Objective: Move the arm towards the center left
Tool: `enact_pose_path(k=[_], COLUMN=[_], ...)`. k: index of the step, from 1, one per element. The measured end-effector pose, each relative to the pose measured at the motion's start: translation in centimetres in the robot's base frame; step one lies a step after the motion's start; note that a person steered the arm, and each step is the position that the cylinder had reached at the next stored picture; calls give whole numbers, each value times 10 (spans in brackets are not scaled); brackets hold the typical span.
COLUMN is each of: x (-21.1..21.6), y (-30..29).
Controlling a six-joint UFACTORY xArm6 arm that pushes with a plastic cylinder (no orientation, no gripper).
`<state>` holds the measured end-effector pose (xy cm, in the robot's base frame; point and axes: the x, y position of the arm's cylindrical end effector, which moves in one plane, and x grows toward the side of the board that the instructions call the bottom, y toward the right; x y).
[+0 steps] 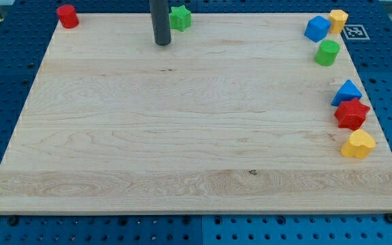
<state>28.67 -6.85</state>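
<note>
My tip (162, 43) | at view's top, just left of green star (180, 17) | no pincer fitted, bare rod | step: not started | nxt: slide down-left over wooden board (148, 136), path looks clear

Single camera only — no second view to overlap. Looks down at an angle from the bench's (182, 136) near side, facing its far edge. Mid-range: whole bench in frame, far edge narrower than near — rod cut off at the view's top.
</note>
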Motion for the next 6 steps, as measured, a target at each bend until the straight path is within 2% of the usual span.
enact_pose_path(k=[1, 3, 6], x=[17, 21, 78], y=[10, 41, 94])
